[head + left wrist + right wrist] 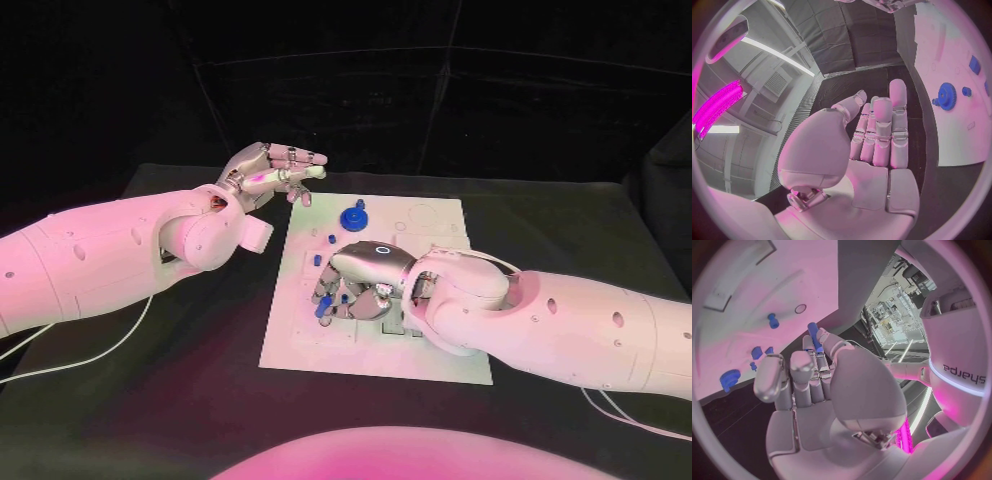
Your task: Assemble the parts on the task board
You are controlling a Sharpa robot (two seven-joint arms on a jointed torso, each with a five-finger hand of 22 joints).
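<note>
Black table [562, 225] under pink light, backed by dark curtain [433, 90]; white cables [87, 350] trailing at near left.

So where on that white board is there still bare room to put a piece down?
The task board's near strip, below the right robot hand, looks bare. The far right corner holds only faint outlines. It is crowded mid-board, around the blue gear and the small blue parts.
</note>
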